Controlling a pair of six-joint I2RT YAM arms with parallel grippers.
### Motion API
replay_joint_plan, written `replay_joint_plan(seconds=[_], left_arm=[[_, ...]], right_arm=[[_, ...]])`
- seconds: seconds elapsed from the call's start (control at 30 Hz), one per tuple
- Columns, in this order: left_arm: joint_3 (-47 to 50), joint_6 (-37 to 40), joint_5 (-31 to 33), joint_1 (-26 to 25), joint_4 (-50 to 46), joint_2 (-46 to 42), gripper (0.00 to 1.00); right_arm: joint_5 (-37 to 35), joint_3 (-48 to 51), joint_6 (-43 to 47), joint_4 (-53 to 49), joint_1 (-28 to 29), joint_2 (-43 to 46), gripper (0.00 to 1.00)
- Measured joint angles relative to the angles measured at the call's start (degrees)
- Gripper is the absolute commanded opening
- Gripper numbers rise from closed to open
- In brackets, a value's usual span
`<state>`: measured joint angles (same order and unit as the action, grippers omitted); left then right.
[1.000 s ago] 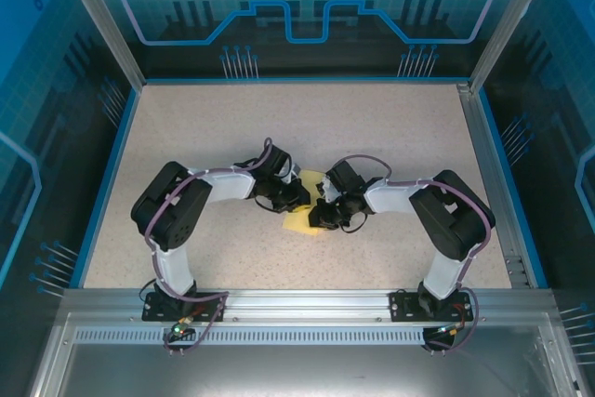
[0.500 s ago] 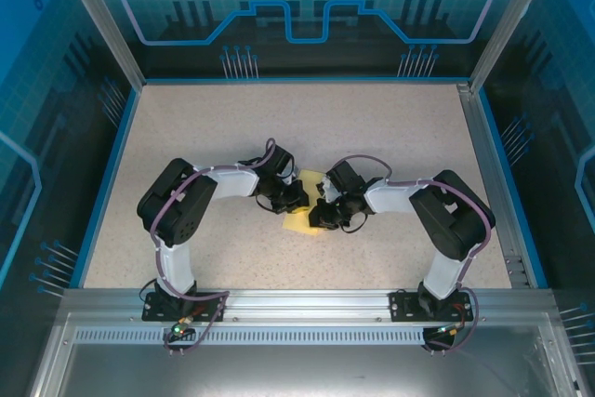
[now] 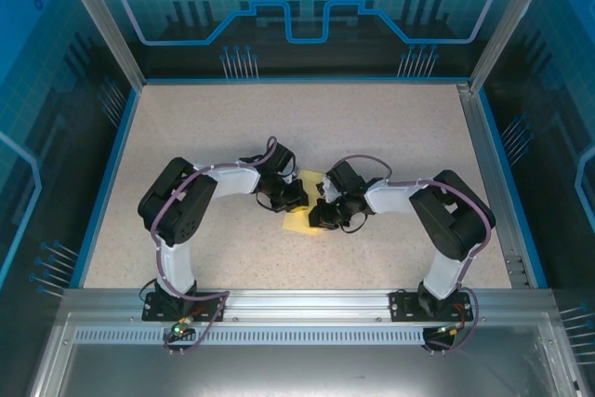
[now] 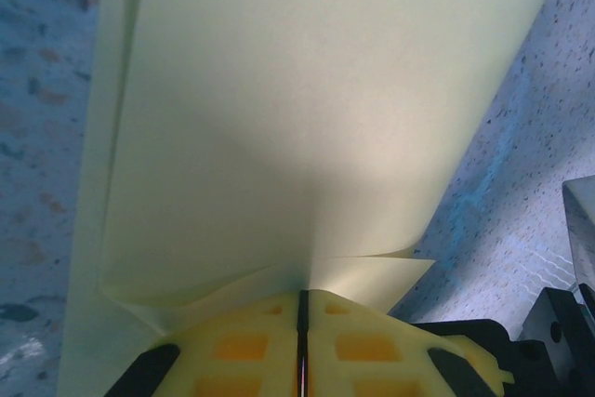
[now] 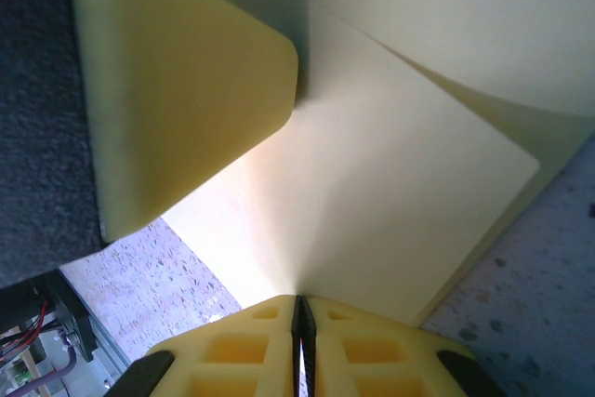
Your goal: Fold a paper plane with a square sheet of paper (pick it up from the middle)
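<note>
1. The square sheet of paper point(image 3: 299, 223) lies near the middle of the table point(image 3: 372, 127), right between the two arms. It is partly folded, with pale yellow layers overlapping.
2. The left gripper point(image 4: 302, 309) has its jaws pressed together on the sheet's edge, where two flaps meet. I'd say it pinches there to keep the layers lined up.
3. The right gripper point(image 5: 299, 313) is closed just as tightly on the other side, and the paper fans out from its tips.
4. Gripping from both sides looks meant to stop such thin paper from sliding or flopping while a crease is made.
5. I can't tell whether the sheet rests on the table or is lifted slightly off it.
6. If the arms pull apart, the paper could tear or slip free.
</note>
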<state>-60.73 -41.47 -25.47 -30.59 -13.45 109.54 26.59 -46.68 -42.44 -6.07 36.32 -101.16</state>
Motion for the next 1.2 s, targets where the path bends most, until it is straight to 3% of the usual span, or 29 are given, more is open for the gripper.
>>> replay_joint_plan(seconds=[0.8, 1.2], left_arm=[[-3.8, 2.7, 0.7, 1.1, -4.9, 1.7, 0.12], [-5.6, 4.6, 3.6, 4.8, -6.3, 2.2, 0.13]], right_arm=[[0.0, 0.2, 0.0, 0.9, 0.0, 0.0, 0.13], [0.0, 0.5, 0.0, 1.7, 0.0, 0.1, 0.13]])
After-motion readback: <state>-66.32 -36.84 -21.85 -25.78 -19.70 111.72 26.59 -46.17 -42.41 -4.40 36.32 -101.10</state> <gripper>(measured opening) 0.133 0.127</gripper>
